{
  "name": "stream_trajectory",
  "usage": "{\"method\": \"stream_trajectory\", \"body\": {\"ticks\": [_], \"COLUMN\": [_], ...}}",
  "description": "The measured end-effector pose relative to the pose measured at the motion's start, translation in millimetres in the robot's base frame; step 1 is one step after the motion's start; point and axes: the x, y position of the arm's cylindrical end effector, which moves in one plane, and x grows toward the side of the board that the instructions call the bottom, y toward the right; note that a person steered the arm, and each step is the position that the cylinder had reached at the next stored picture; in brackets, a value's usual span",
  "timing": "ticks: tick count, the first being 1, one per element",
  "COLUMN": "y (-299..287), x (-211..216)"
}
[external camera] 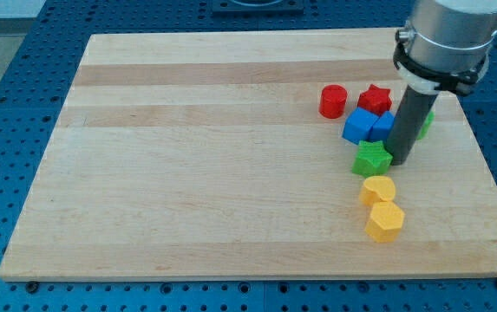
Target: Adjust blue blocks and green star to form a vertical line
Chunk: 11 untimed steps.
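A blue cube (360,126) lies at the view's right, with a second blue block (383,125) touching its right side, partly hidden by my rod. The green star (371,159) lies just below them. My tip (401,161) rests on the board right beside the green star's right edge and below the second blue block. Another green block (426,123) peeks out behind the rod on the right; its shape is hidden.
A red cylinder (333,101) and a red star (374,98) lie above the blue blocks. Two yellow blocks (377,190) (385,221) lie below the green star. The wooden board (187,156) has its right edge close by.
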Motion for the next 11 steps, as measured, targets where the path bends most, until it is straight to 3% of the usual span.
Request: {"method": "stream_trajectory", "body": {"ticks": [3,4,5,11], "y": [10,-2,-40,-71], "x": [-14,-46,-50,-11]}}
